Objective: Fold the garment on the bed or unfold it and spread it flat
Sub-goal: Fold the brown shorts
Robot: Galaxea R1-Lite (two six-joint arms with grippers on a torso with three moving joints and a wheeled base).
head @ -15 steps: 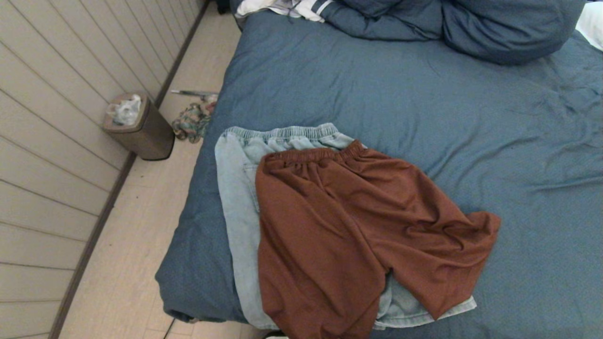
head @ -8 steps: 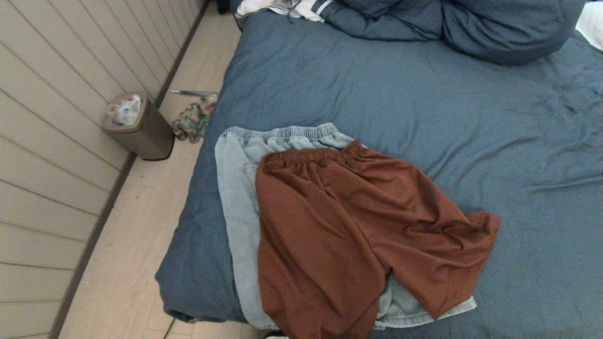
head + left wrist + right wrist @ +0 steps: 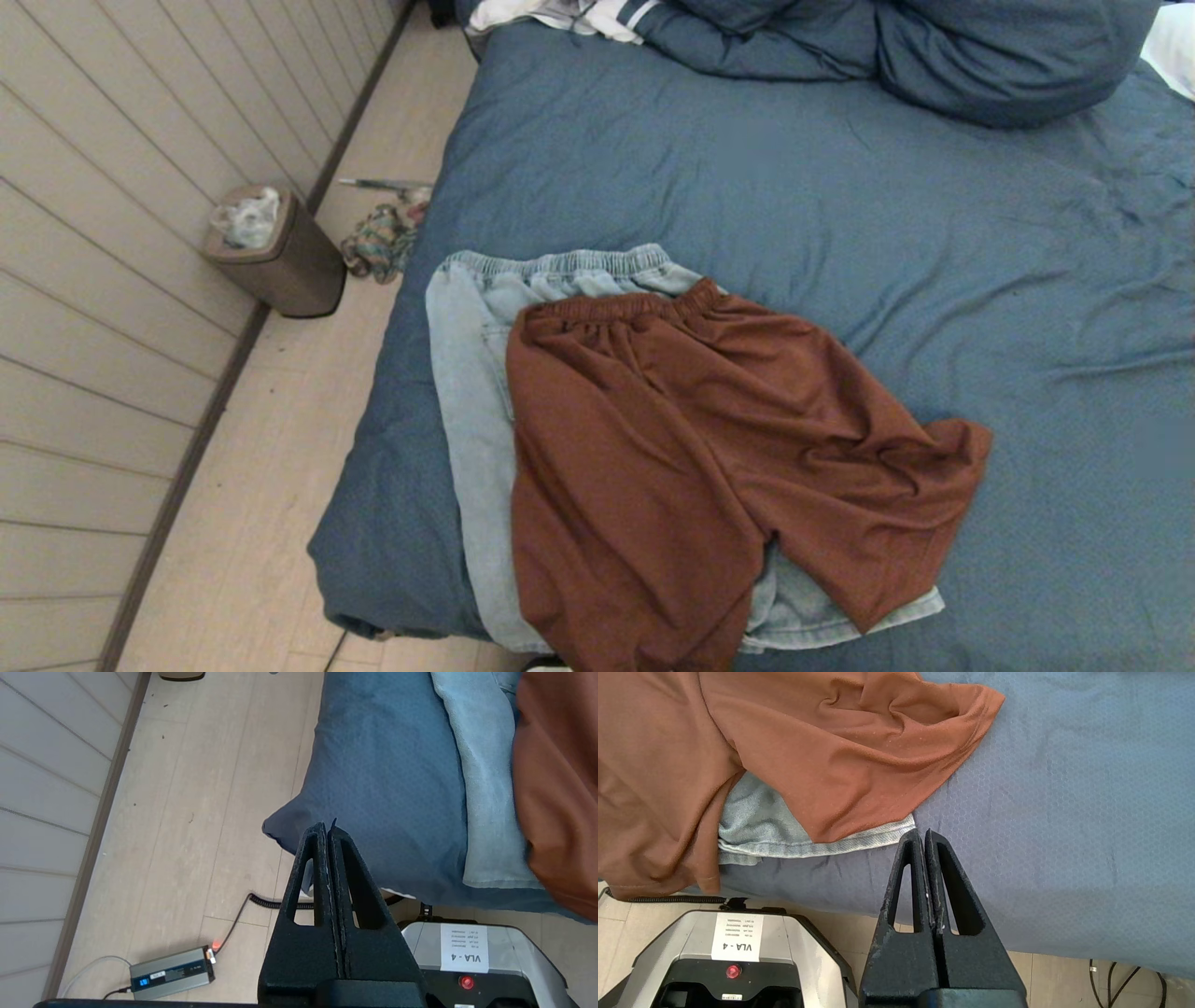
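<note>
Two pairs of shorts lie on the bed (image 3: pixel 840 205) in the head view: rust-brown shorts (image 3: pixel 691 457) spread over light denim shorts (image 3: pixel 476 373), near the bed's left edge and foot, with bunched blue bedding (image 3: pixel 934 47) at the far end; a small bin (image 3: pixel 271 247) stands on the floor by the panelled wall, and neither arm shows here. In the left wrist view the left gripper (image 3: pixel 327 833) hangs with its jaws pressed together and nothing between them, its tips over the bed's near corner, the denim shorts (image 3: pixel 481 788) and brown shorts (image 3: pixel 556 788) off to one side beyond it, a power brick (image 3: pixel 170 974) on the floor behind. In the right wrist view the right gripper (image 3: pixel 923 836) is likewise closed tight and empty, tips just beside the denim hem (image 3: pixel 808 844) and the brown leg (image 3: pixel 859 765), over bare bedsheet (image 3: pixel 1064 812).
</note>
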